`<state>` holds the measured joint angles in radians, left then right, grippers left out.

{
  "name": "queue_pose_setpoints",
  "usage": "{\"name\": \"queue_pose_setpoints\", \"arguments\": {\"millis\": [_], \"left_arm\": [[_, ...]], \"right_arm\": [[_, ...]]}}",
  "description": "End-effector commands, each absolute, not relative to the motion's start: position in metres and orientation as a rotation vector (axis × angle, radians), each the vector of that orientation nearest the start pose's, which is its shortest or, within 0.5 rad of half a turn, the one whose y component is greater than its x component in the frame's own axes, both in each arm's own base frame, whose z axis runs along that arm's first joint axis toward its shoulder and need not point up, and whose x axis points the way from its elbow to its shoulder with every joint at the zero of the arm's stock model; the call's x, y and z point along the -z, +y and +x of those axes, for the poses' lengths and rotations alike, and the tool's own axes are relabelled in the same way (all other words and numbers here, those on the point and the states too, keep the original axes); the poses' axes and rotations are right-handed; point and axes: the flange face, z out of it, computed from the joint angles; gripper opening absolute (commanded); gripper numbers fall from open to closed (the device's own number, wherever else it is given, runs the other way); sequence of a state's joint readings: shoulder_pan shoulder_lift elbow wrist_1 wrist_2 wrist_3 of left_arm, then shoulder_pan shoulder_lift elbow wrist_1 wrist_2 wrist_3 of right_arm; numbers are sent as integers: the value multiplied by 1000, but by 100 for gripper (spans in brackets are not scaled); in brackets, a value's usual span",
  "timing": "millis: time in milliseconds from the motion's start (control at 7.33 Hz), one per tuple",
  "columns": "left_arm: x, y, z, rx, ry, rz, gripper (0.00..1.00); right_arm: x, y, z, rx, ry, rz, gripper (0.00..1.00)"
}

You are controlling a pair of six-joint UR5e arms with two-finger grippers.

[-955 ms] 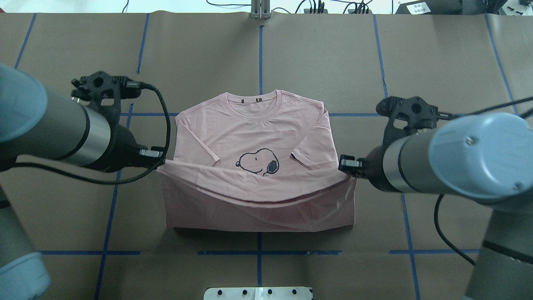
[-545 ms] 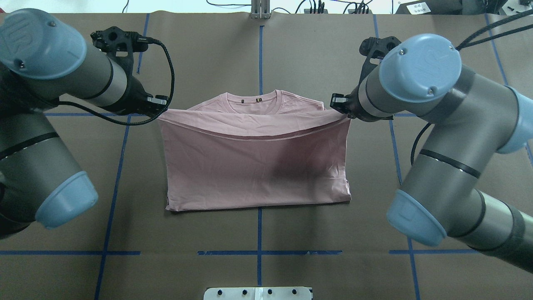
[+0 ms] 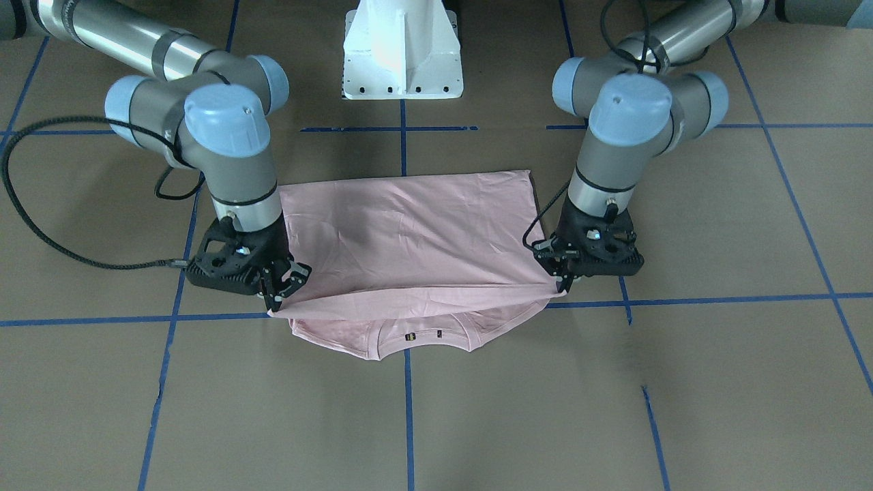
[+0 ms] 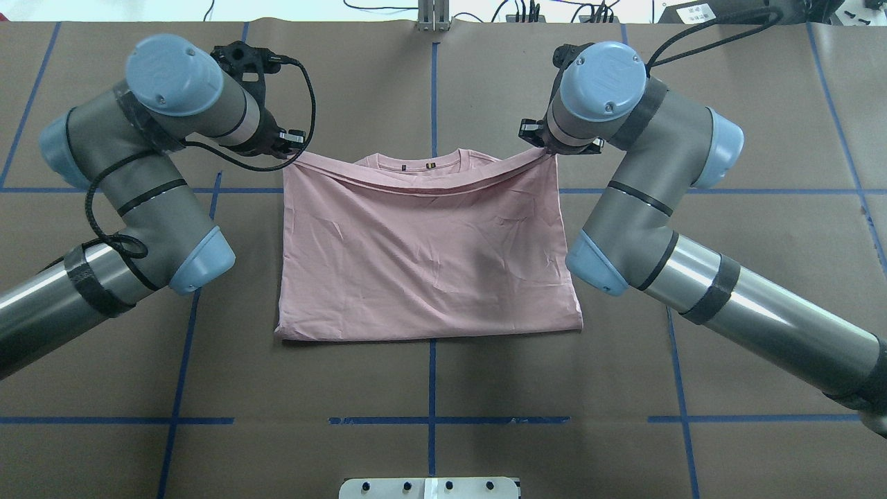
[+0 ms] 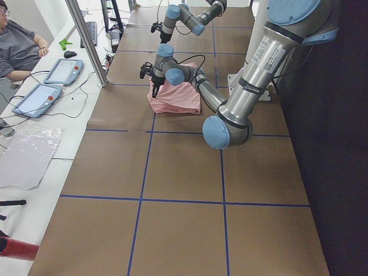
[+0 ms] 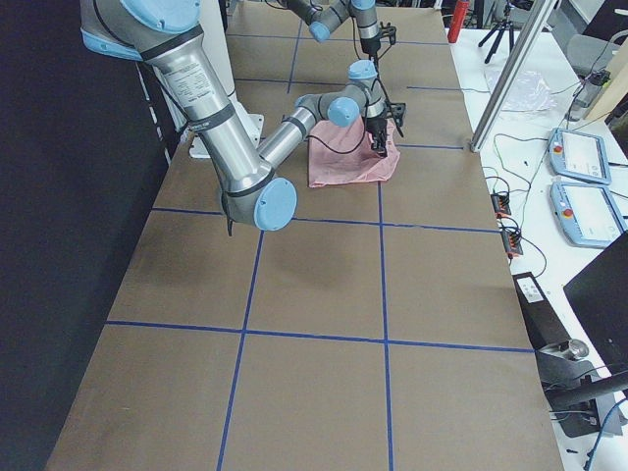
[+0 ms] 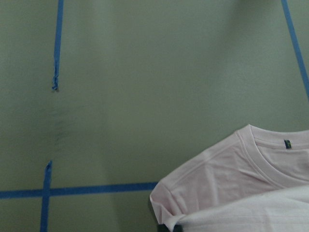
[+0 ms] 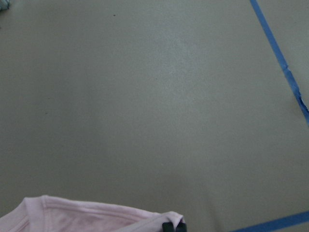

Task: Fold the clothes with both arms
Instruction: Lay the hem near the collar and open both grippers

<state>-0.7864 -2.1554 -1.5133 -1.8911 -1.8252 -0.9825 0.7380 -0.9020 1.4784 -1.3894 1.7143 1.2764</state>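
T-shirt (image 4: 429, 256) lies mid-surface (image 4: 429, 76). First fold nearly done: hem half doubled over front, hem edge at collar (image 4: 416, 165), raised, not yet laid. Remaining: release, further folds. Left end effector (image 3: 560, 281) pinched narrow on hem corner. Right end effector (image 3: 279, 294) apparently likewise, its fingers partly hidden.

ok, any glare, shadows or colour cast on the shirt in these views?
Overhead exterior: a soft dark shadow patch sits on the T-shirt, right of centre; the light is otherwise even. Exterior front-facing: the white pedestal base is nearly blown out. Both wrist views: the table reads greenish and the image is slightly soft.
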Motion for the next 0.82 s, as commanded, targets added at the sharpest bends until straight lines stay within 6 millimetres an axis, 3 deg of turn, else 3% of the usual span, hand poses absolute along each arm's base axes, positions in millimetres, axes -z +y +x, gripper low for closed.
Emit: {"name": "queue_pose_setpoints", "arguments": {"millis": [0,136,273,409,682], "left_arm": [[-339,-594,441,81,797,358,0],[-341,-594,442,80,796,357,0],[-342,-593,443,73,796,358,68],[-341,-592,440,47,797,376,100],[-341,-591,439,46,806,384,100]], "right_arm": [[-305,-600,-477,-365,-727,263,0],[-308,-600,-477,-364,-721,260,0],[-313,-601,-478,-358,-712,258,51],[-315,-600,-480,-321,-702,272,100],[-314,-600,-480,-299,-701,278,100]]}}
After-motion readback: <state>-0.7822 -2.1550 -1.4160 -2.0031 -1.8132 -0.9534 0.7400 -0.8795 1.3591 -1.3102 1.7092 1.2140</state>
